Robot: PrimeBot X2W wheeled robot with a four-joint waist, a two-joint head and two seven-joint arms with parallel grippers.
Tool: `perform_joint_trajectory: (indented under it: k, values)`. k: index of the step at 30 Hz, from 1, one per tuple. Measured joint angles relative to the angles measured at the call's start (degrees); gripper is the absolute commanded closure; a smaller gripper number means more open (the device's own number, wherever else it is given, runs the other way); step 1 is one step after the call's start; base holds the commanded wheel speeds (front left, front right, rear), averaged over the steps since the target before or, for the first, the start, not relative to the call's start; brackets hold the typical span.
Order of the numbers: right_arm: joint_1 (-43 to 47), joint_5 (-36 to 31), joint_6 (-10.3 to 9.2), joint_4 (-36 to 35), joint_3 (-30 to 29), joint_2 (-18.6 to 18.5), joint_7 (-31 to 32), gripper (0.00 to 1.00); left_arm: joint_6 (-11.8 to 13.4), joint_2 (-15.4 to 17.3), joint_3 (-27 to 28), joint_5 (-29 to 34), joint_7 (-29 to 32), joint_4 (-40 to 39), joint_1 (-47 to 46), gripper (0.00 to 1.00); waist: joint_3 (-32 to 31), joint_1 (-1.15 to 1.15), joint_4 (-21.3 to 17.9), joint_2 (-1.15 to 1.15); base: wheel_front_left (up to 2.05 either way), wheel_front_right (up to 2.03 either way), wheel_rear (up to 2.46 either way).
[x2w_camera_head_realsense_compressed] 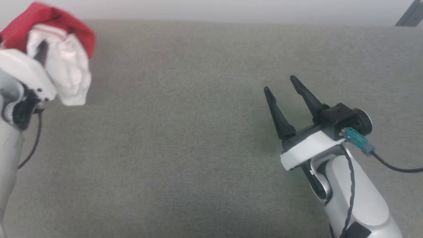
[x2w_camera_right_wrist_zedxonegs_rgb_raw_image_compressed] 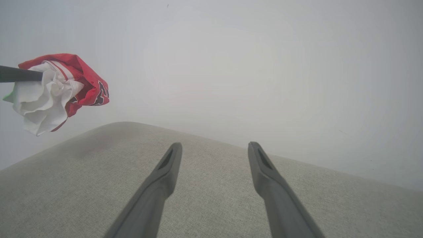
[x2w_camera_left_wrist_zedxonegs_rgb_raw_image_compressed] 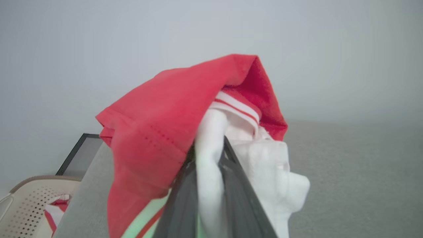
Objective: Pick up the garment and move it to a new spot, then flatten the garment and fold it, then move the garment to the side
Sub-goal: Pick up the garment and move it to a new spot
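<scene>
One red-and-white soft fabric garment (x2w_camera_head_realsense_compressed: pixel 64 56) hangs clamped in the left gripper (x2w_camera_left_wrist_zedxonegs_rgb_raw_image_compressed: pixel 210 157), mid-carry by my reading, over the grey upholstered surface's (x2w_camera_head_realsense_compressed: pixel 198 138) far-left corner. The right gripper's (x2w_camera_head_realsense_compressed: pixel 281 86) jaws stand apart. Next, it likely needs setting down.

Left gripper (x2w_camera_left_wrist_zedxonegs_rgb_raw_image_compressed: pixel 209 158) held aloft, fingers (x2w_camera_left_wrist_zedxonegs_rgb_raw_image_compressed: pixel 236 185) clamped close together on garment (x2w_camera_left_wrist_zedxonegs_rgb_raw_image_compressed: pixel 158 125), cloth bunched over fingertips. Left wrist (x2w_camera_head_realsense_compressed: pixel 24 74) bent, just behind grip. Right gripper (x2w_camera_head_realsense_compressed: pixel 281 84) empty, fingers spread apart, tips leaning left. Pale forearm (x2w_camera_head_realsense_compressed: pixel 358 201) behind it.

No readable text, dark white-edged print (x2w_camera_right_wrist_zedxonegs_rgb_raw_image_compressed: pixel 100 95) on the garment (x2w_camera_right_wrist_zedxonegs_rgb_raw_image_compressed: pixel 56 89) — crumpled, too folded to read
</scene>
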Motion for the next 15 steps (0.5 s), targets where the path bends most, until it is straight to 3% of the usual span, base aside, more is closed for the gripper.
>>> perform_joint_trajectory:
  k: [7,15]
  values:
    - [4.20,0.77,0.00,-3.00,-5.10,1.16,-0.01,0.00,0.00,-0.41,-9.21,-5.95,2.79,-17.51,0.40,1.00,-2.52,0.00,-4.30,0.00,0.00,0.00,0.00]
    - [6.55,1.79,0.00,-6.36,-8.78,2.09,-0.04,0.00,0.00,-1.49,-20.70,-9.15,8.49,-34.39,1.10,1.00,-0.95,0.00,-10.86,0.00,0.00,0.00,0.00]
